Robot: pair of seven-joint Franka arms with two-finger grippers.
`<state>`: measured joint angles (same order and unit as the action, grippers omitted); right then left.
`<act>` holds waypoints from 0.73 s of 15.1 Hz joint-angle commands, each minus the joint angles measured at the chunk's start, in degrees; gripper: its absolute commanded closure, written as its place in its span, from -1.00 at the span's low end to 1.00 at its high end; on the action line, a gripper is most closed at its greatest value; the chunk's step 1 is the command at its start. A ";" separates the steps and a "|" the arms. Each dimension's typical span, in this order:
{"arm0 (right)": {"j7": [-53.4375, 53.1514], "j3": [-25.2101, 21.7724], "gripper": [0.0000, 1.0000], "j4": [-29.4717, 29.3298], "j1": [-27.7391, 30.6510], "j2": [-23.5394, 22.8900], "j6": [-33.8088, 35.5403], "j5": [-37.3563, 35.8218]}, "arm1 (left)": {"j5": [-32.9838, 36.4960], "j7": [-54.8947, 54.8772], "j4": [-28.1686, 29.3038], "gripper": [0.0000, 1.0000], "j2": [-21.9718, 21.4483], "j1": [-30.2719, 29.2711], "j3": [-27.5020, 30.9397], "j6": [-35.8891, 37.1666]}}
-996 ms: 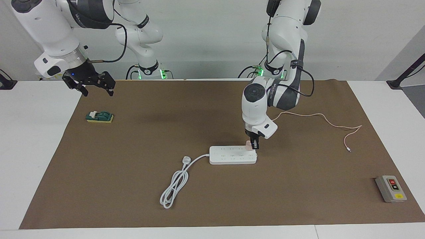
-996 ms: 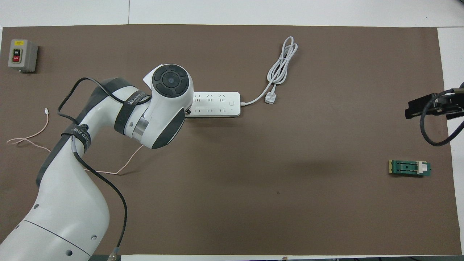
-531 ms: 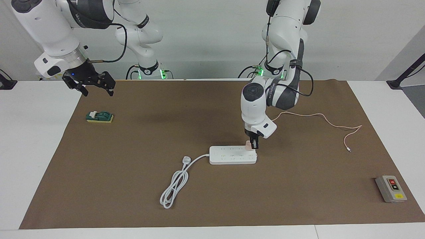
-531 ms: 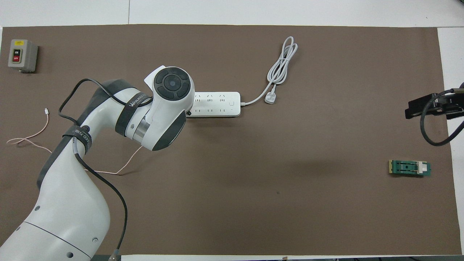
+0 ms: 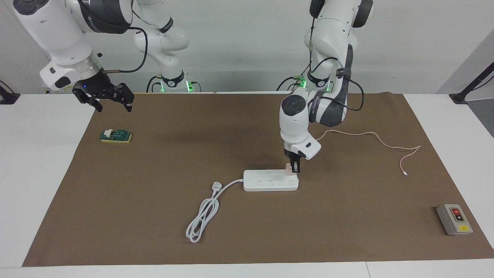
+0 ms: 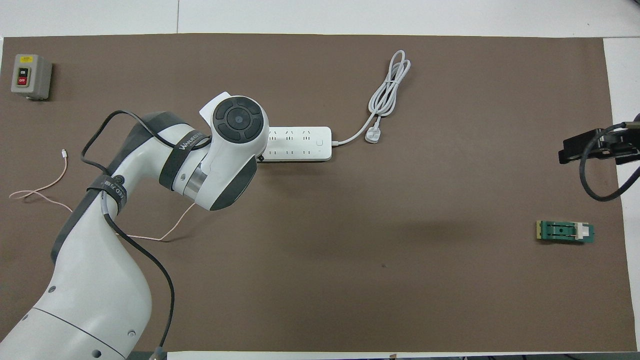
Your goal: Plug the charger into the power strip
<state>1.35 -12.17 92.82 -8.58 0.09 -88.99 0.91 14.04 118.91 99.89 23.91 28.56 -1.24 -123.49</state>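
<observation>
Over the strip's end toward the left arm's side, the left gripper [image 5: 295,166] points straight down with its fingers clamped on the charger [image 5: 288,167], the pink cube sitting on or barely above the socket row nearer the robots; whether the prongs are seated can't be told, and in the overhead view the wrist hides that end completely. Strip [image 5: 271,180] lies flat mid-mat, long axis running along the table from one arm's end to the other, its cord [image 5: 202,218] and plug [image 5: 216,187] trailing off toward the right arm's end. Key relation: charger is directly above the strip, so the coming move is the left gripper opening to let go of it, no push, no sideways travel. Pink cable [image 5: 370,134] trails from the cube toward the left arm's end, slack on the mat. Right gripper [image 5: 103,99] waits, jaws spread and empty, raised near the green block [image 5: 115,136], well apart from the strip. Left arm is clearly the one to finish.
</observation>
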 commanded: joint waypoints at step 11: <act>0.93 0.40 -1.00 -0.01 0.67 0.44 1.10 -0.82 | 0.46 -1.56 1.01 1.00 3.69 1.68 -0.08 -0.97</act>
<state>1.35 -12.17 92.82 -8.58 0.09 -88.99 0.91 14.82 118.64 99.90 23.91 29.02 -0.98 -123.44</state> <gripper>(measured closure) 0.000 0.692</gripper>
